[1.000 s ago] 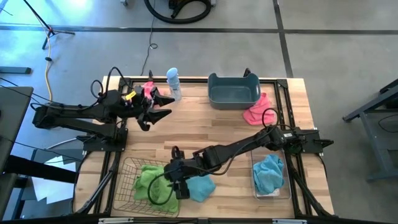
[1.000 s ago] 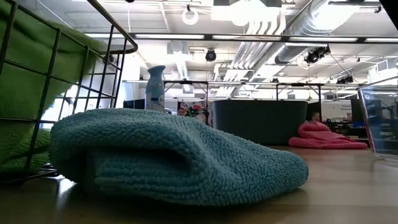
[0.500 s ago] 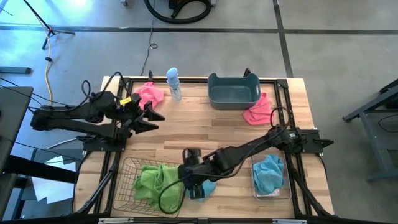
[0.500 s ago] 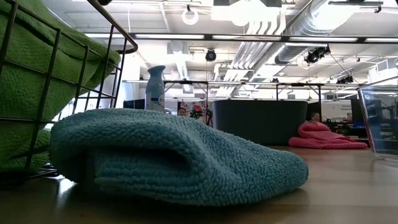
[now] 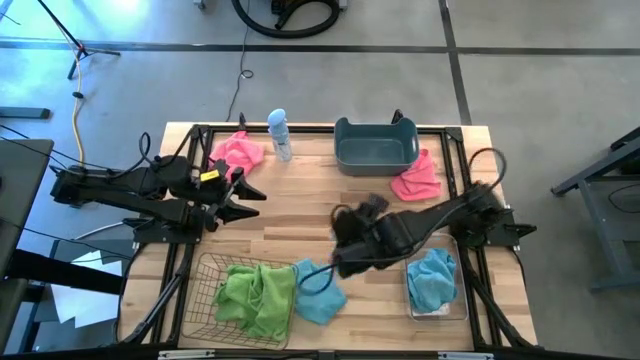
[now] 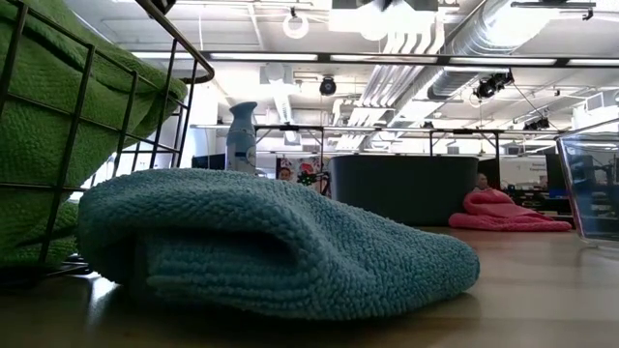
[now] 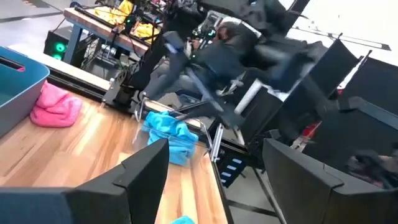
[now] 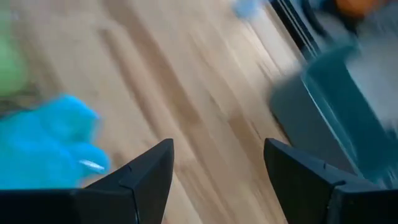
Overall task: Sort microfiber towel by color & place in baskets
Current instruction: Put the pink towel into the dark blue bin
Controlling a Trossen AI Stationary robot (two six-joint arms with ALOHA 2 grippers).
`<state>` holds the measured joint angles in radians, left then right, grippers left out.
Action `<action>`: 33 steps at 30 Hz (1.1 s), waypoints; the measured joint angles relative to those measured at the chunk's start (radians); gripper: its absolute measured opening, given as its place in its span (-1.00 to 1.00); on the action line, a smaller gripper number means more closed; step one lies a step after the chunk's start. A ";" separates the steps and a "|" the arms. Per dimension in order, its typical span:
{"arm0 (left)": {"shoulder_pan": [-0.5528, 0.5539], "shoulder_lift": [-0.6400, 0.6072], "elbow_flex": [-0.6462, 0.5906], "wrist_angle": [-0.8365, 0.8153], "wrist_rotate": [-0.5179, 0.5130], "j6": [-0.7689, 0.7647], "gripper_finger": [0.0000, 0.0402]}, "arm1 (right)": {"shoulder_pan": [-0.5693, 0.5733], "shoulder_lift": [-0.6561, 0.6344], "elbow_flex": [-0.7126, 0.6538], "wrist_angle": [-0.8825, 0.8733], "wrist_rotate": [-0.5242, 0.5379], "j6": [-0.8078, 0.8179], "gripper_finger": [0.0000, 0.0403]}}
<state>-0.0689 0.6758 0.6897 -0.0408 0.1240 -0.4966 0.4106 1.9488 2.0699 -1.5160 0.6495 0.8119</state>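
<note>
My left gripper [image 5: 250, 195] [image 7: 214, 149] is open and hangs above the table's left side, nearer than a pink towel [image 5: 237, 152] that lies flat beside the spray bottle. My right gripper [image 5: 343, 250] [image 8: 217, 146] is open and empty over the middle of the table. A green towel [image 5: 255, 295] is heaped in the wire-mesh basket [image 5: 205, 275]. One blue towel [image 5: 320, 297] [image 6: 271, 242] lies folded on the table beside that basket. Another blue towel [image 5: 432, 280] fills the clear bin [image 5: 462, 310]. A second pink towel [image 5: 415, 180] lies against the blue-grey tub [image 5: 375, 150].
A spray bottle [image 5: 280, 135] stands near the far edge, between the pink towel and the tub. Black frame rails run along the table's edges. Bare wood [image 5: 300, 200] lies across the middle. A cable loop [image 5: 305, 275] from the right arm hangs over the blue towel.
My right gripper rose from beside the wire basket and swung toward the table's middle and far side, leaving the green towel heaped higher in the basket. My left gripper drew back from the pink towel toward the near edge; the towel stays on the table.
</note>
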 joint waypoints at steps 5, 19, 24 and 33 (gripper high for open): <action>-0.010 0.001 -0.001 0.009 -0.010 -0.002 0.22 | -0.028 -0.230 -0.379 -0.025 -0.059 0.410 0.22; 0.058 0.181 -0.001 0.194 -0.227 0.119 0.22 | -0.316 -0.739 -1.110 0.190 -0.263 0.871 0.22; 0.141 0.323 -0.001 0.360 -0.135 0.066 0.22 | -0.485 -0.773 -1.256 0.400 -0.351 0.653 0.22; 0.303 0.381 -0.001 0.492 -0.090 -0.026 0.22 | -0.692 -0.771 -1.369 0.512 -0.371 0.355 0.22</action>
<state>0.2337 1.0565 0.6888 0.4512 0.0343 -0.5228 -0.2814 1.1778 0.7008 -1.0039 0.2785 1.1669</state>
